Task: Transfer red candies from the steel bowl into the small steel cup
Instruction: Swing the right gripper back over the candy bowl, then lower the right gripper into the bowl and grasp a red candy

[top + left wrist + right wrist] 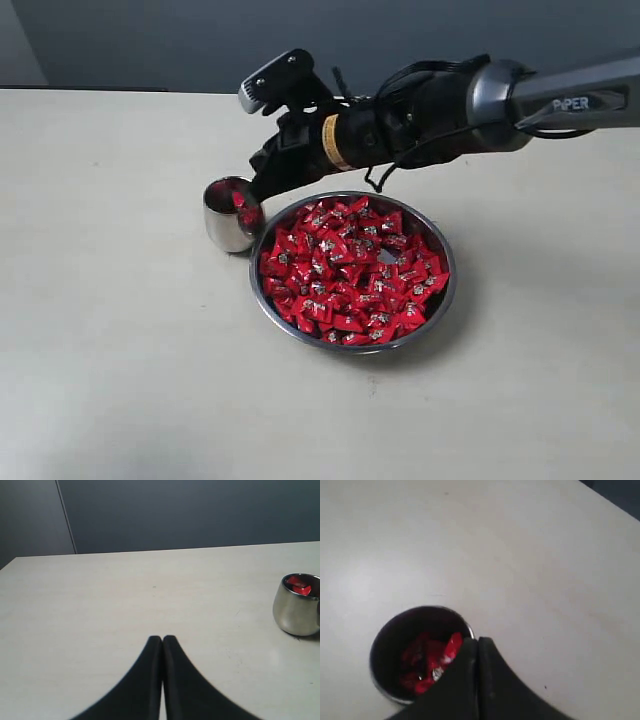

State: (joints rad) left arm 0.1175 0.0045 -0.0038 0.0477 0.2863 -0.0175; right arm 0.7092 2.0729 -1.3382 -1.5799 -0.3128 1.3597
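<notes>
Right end effector point(477, 641) hovering over cup point(379, 645), pinched narrow; left end effector point(162, 639) pinched narrow too. Bowl point(452, 285) appearing only in exterior view.

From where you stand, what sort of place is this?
Probably a lab test bench: bare pale table, plain grey wall, just the steel bowl and small steel cup set out.

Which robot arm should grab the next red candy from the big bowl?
Probably right. The right gripper hangs shut over the small steel cup, which stands beside the steel bowl of red candies. The left gripper sits over bare table, and its view lacks the bowl.
</notes>
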